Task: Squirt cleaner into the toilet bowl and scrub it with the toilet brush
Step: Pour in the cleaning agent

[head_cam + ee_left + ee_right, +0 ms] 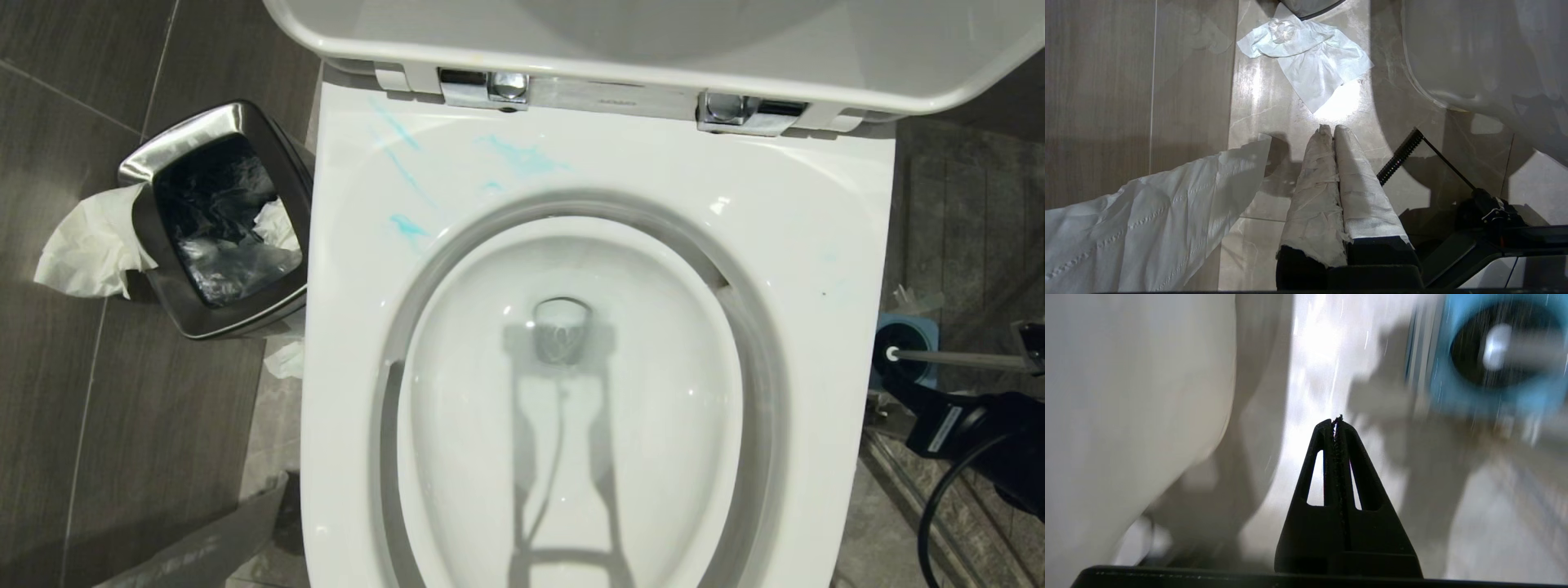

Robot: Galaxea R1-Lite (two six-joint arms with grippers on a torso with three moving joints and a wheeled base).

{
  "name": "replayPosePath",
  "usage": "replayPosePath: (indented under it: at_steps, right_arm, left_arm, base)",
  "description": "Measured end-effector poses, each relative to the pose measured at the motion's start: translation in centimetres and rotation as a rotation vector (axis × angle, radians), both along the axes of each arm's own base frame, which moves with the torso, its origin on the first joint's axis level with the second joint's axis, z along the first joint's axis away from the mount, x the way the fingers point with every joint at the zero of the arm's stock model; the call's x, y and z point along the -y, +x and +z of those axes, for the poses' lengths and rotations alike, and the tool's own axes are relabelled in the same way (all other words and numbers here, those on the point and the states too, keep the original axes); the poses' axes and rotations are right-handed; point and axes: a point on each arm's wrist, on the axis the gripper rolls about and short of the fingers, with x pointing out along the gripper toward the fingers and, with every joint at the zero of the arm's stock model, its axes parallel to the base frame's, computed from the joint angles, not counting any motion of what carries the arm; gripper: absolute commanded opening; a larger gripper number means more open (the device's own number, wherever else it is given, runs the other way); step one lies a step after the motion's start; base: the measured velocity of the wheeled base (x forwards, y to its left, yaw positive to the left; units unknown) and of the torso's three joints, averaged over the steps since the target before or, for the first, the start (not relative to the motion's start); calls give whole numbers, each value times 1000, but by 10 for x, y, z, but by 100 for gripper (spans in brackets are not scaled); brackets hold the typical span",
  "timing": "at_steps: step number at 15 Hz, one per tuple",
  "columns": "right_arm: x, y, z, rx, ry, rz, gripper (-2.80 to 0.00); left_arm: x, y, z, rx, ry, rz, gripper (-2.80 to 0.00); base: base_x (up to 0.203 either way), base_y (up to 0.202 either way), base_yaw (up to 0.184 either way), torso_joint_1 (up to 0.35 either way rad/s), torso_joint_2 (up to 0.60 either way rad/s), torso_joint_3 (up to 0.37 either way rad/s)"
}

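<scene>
Head view, left of the toilet bowl: a steel waste bin (219,216) lined with a dark bag stands on the tiled floor, with crumpled tissue (91,245) hanging beside it.
Left pincer (1331,130): seen only in the left wrist view, clenched on nothing, its paper-wrapped tips pointing down at the floor beside the bowl's outer wall; parked and idle.
Toilet bowl (816,245): centre of the head view, lid raised, broad white rim bare on its right part, drain hole in the middle of the basin.
Cleaner (522,157): thin turquoise streaks and smears on the rear left part of the bowl's rim, so the squirting looks done; the scrubbing is judged still to come.
Toilet brush (955,358): right of the bowl, standing in its blue holder (927,331) on the floor; its pale handle runs away from the bowl toward the right edge, rounded tip nearest the bowl.
Right pincer (1336,421): right of the bowl and low, clenched and holding nothing; in its wrist view the holder and brush tip lie ahead and off to one side, apart from the tips.
Coming move, as a judgement: the right arm is the nearer one; its pincer must release and line up across the handle's long axis before it can grip.
</scene>
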Motion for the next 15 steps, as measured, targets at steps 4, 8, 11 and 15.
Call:
replayPosePath:
  at_steps: [4,8,11,15]
  right_arm:
    - [20,34,-14,189,-144,-51,-280]
    - [25,45,-26,185,-152,-67,-280]
    - [25,48,-33,162,-140,-56,0]
    - [25,51,-36,149,-134,-42,0]
  left_arm:
    - [0,0,0,0,0,-1,-280]
    - [0,0,0,0,0,-1,-280]
    - [0,0,0,0,1,-1,-280]
    - [0,0,0,0,0,0,-280]
  base:
    - [0,0,0,0,0,0]
    - [0,0,0,0,0,0]
    - [0,0,0,0,0,0]
    - [0,0,0,0,0,0]
